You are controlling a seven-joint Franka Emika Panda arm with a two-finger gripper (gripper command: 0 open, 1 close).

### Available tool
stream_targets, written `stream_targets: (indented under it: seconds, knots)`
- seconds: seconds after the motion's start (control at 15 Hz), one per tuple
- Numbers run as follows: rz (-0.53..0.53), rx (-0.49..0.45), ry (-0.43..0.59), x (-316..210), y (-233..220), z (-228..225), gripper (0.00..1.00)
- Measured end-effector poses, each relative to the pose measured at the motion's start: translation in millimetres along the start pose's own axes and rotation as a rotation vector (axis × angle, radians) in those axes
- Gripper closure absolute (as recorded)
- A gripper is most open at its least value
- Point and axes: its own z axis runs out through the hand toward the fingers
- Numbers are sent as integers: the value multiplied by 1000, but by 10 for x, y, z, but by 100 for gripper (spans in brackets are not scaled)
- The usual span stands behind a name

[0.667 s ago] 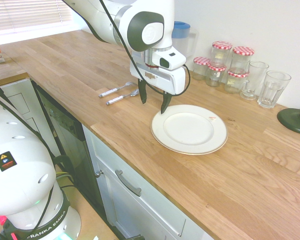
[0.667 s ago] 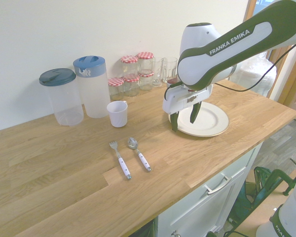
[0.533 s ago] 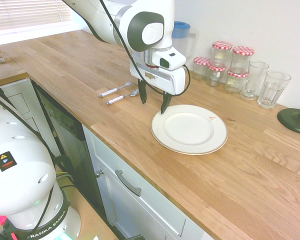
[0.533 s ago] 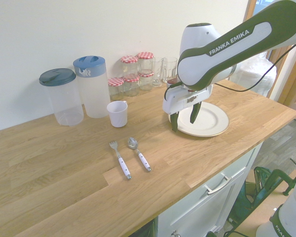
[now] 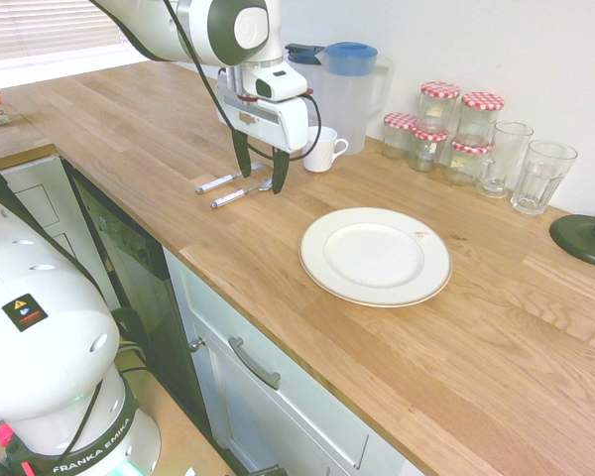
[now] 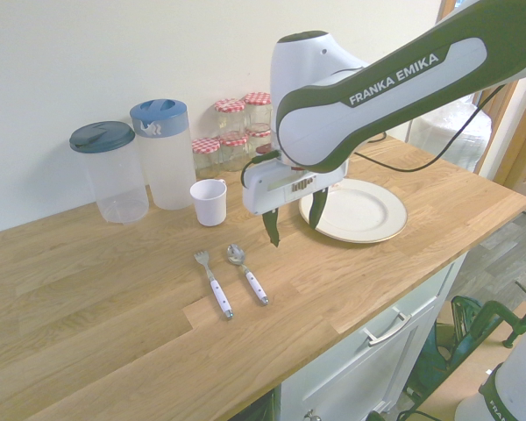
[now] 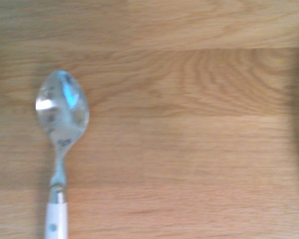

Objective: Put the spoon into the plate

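The spoon (image 5: pixel 244 192) lies on the wooden counter, silver bowl toward the wall and white handle toward the counter's front edge. It also shows in the second exterior view (image 6: pixel 248 274) and close up in the wrist view (image 7: pixel 62 109). My gripper (image 5: pixel 260 170) hangs open and empty just above the counter, beside the spoon's bowl on the plate's side (image 6: pixel 294 226). The large white plate (image 5: pixel 375 255) sits bare further along the counter (image 6: pixel 355 210), apart from both the spoon and my gripper.
A fork (image 5: pixel 228 178) with a white handle lies parallel to the spoon, on the side away from the plate (image 6: pixel 214 284). A white cup (image 6: pixel 209 202), two lidded pitchers (image 6: pixel 162 149), red-lidded jars (image 5: pixel 446 129) and glasses (image 5: pixel 526 164) line the wall.
My gripper has left the plate's rim and moved along the counter to the spoon's bowl. It stays open. Spoon, fork and plate have not moved.
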Motion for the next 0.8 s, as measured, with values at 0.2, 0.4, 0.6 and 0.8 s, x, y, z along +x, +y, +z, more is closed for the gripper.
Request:
stream_targets:
  seconds: [0.2, 0.4, 0.6, 0.8]
  knots:
    - [-34, -23, -12, -262, -138, 139, 0]
    - [-50, -24, -20, -471, -281, 307, 0]
    - [-48, -23, -25, -575, -378, 467, 0]
    - [-22, -20, -18, -616, -438, 566, 0]
